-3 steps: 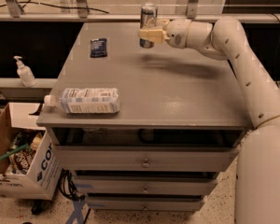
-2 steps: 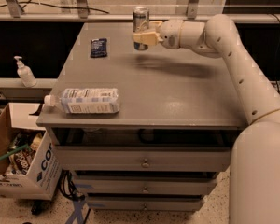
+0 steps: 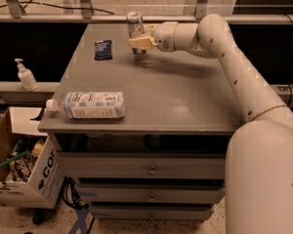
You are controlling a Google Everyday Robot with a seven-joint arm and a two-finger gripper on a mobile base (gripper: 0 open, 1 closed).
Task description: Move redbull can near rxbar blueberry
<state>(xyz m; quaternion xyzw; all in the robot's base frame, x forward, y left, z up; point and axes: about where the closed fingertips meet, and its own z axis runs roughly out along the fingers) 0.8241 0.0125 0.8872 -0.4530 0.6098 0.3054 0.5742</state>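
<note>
Holds the can (image 3: 134, 22) upright at the table's (image 3: 185, 96) far side, gripper (image 3: 139, 43) closed around its body. Shows it just beside the snack bar (image 3: 103, 49) — not touching.

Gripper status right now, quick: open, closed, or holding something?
Gripper: closed on the redbull can, near the far edge of the table, just right of the rxbar blueberry.

redbull can (image 3: 134, 22): its lower half is hiding behind the end effector (image 3: 138, 43), which is gripping it at the far side of the desk (image 3: 185, 96).
rxbar blueberry (image 3: 103, 49): its print is looking too small to read.
cardboard box (image 3: 24, 179): the left edge is cutting it off.
robot body (image 3: 263, 179): the right and bottom edges are cutting it off.
</note>
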